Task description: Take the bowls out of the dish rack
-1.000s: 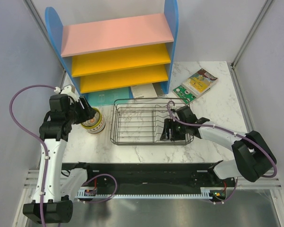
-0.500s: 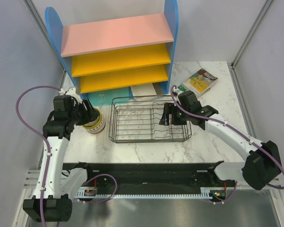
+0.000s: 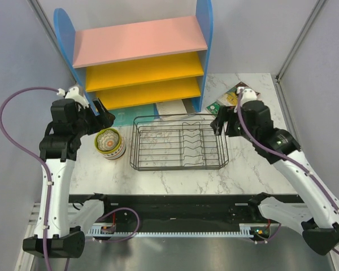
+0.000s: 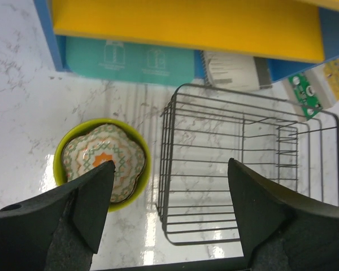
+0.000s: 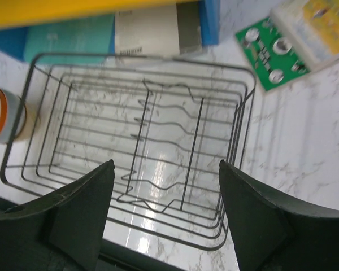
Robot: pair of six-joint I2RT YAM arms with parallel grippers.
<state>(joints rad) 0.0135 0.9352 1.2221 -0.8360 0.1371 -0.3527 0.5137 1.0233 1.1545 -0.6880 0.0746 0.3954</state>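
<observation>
Near the middle of the desk (image 3: 254,152) stands the rack (image 3: 179,142). Just left of it sit the bowls (image 3: 109,141), nested, two I think. My left gripper (image 4: 169,169) hangs above them and my right gripper (image 5: 165,166) hangs over the rack's right end, both with jaws spread.

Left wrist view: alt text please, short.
Open left gripper above nested bowls beside an empty black wire dish rack on a white marble table. Just left of the rack, a patterned bowl sits nested in a lime-green bowl; a blue shelf unit with a yellow board stands behind.
</observation>
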